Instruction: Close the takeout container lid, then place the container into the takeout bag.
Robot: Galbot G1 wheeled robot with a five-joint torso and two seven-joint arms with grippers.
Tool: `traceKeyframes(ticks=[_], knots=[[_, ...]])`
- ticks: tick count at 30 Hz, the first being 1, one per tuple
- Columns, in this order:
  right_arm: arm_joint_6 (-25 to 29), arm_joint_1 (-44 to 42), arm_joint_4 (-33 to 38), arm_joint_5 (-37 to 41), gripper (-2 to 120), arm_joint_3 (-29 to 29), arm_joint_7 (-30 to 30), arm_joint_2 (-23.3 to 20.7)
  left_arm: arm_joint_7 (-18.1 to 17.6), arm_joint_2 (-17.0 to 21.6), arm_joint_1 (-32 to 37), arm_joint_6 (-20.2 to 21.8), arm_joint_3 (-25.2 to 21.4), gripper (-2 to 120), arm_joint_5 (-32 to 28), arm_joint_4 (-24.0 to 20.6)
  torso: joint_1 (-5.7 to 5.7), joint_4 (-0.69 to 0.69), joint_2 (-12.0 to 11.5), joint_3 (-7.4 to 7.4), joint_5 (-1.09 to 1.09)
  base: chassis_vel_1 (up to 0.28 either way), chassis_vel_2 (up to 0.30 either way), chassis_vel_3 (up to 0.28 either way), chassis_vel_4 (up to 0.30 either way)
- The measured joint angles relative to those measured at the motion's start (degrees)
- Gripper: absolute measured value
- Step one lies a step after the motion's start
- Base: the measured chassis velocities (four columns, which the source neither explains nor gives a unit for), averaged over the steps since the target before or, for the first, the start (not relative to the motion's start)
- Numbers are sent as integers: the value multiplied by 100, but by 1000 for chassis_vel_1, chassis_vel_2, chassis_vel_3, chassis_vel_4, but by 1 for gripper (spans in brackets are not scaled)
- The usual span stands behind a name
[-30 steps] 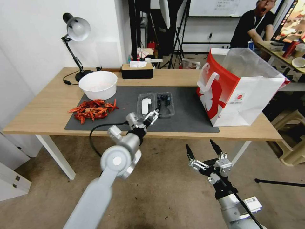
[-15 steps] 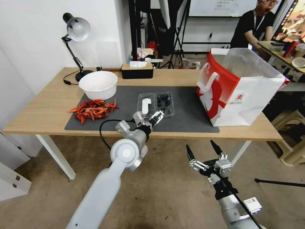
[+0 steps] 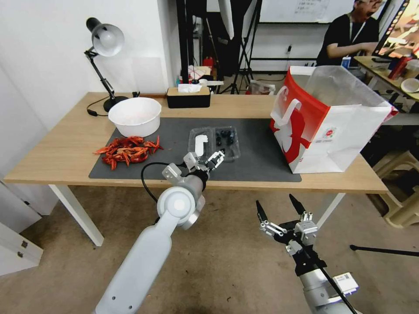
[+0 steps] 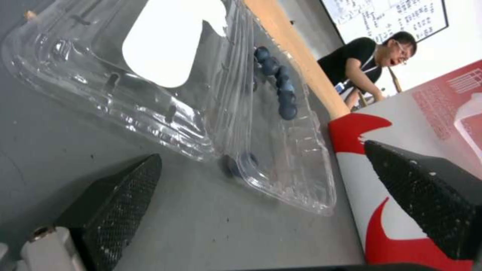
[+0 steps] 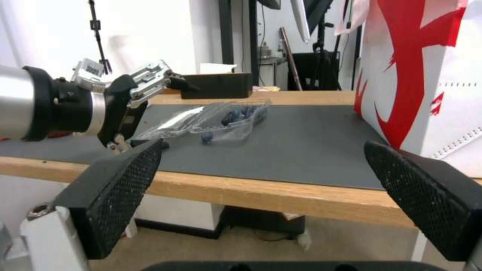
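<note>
The container (image 3: 214, 142) lies open and flat on the grey mat (image 3: 257, 152). The takeout container lid (image 3: 200, 143), its left half, bears a white oblong piece, and the right half (image 3: 228, 140) holds dark blue berries. My left gripper (image 3: 206, 158) hovers open at the container's near edge, low over the mat. From the left wrist, the lid (image 4: 150, 56) and berry half (image 4: 284, 124) lie just beyond the gripper (image 4: 261, 150). The takeout bag (image 3: 325, 122) stands open to the right. My right gripper (image 3: 275, 201) hangs open in front of the table's front edge.
At the mat's left sit a big white bowl (image 3: 134, 116) and a pile of red crayfish (image 3: 127, 151). A black tissue box (image 3: 188, 97) and a desk lamp (image 3: 104, 41) stand at the back. The table's front edge (image 3: 262, 185) runs between my two grippers.
My left arm has swung to the right and its wrist has turned, so the fingers now spread sideways at the container's near edge. The right arm has hardly moved.
</note>
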Motion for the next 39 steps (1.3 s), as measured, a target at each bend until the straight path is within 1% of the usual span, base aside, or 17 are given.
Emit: traceKeyframes(ticks=[4, 13, 20, 21, 23, 24, 25, 28, 29, 30, 31, 32, 33, 34, 35, 37, 39], knots=[[0, 0, 10, -17, 100, -13, -2, 24, -100, -55, -63, -20, -9, 100, 10, 82, 0, 0, 1, -1, 0, 0, 0, 0, 0], [36, -73, 25, -61, 100, -1, -20, 37, -129, -103, -67, -125, -24, 100, 17, 138, -1, -1, 2, -1, 0, 0, 0, 0, 0], [104, -112, -29, -179, 100, -18, -56, 119, 21, -107, -34, -532, -27, 100, 8, 159, 0, 1, -1, 2, 0, 0, 0, 0, 0], [104, -112, -29, -179, 100, -18, -56, 119, 21, -107, -34, -532, -27, 100, 8, 159, 0, 1, -1, 2, 0, 0, 0, 0, 0], [128, -132, -51, -201, 100, -28, -77, 139, 158, -105, 11, -649, -42, 100, 2, 104, 2, 3, -2, 2, 0, 0, 0, 0, 0], [135, -138, -56, -205, 100, -34, -82, 150, 244, -105, 41, -682, -42, 100, -5, 49, 1, 2, -2, 2, 0, 0, 0, 0, 0], [135, -138, -56, -205, 100, -34, -82, 150, 244, -105, 41, -682, -42, 100, -5, 49, 1, 2, -2, 2, 0, 0, 0, 0, 0], [148, -153, -64, -229, 100, -47, -95, 167, 490, -78, 112, -766, -41, 100, -46, -132, 1, 2, -1, 1, 0, 0, 0, 0, 0], [148, -153, -64, -229, 100, -47, -95, 167, 490, -78, 112, -766, -41, 100, -46, -132, 1, 2, -1, 1, 0, 0, 0, 0, 0], [153, -158, -67, -235, 100, -49, -101, 171, 600, -69, 123, -830, -42, 100, -48, -166, 1, 2, -1, 1, 0, 0, 0, 0, 0], [156, -162, -68, -239, 100, -51, -105, 173, 731, -59, 128, -905, -45, 100, -33, -172, 1, 1, -1, 1, 0, 0, 0, 0, 0], [156, -162, -68, -239, 100, -51, -105, 173, 731, -59, 128, -905, -45, 100, -33, -172, 1, 1, -1, 1, 0, 0, 0, 0, 0], [158, -174, -68, -244, 100, -53, -110, 174, 938, -51, 128, -1000, -55, 100, 20, -170, 1, 1, -1, 1, 0, 0, 0, 0, 0], [159, -177, -68, -247, 100, -53, -112, 172, 1055, -51, 121, -1057, -56, 100, 72, -158, 1, 1, -1, 1, 0, 0, 0, 0, 0], [159, -177, -68, -247, 100, -53, -112, 172, 1055, -51, 121, -1057, -56, 100, 72, -158, 1, 1, -1, 1, 0, 0, 0, 0, 0], [160, -180, -68, -252, 100, -53, -114, 162, 1293, -62, 77, -1137, -41, 100, 215, -112, 1, 1, -1, 1, 0, 0, 0, 0, 0], [160, -180, -68, -254, 100, -53, -115, 158, 1359, -67, 54, -1145, -27, 100, 236, -100, 1, 1, -1, 0, 0, 0, 0, 0, 0]])
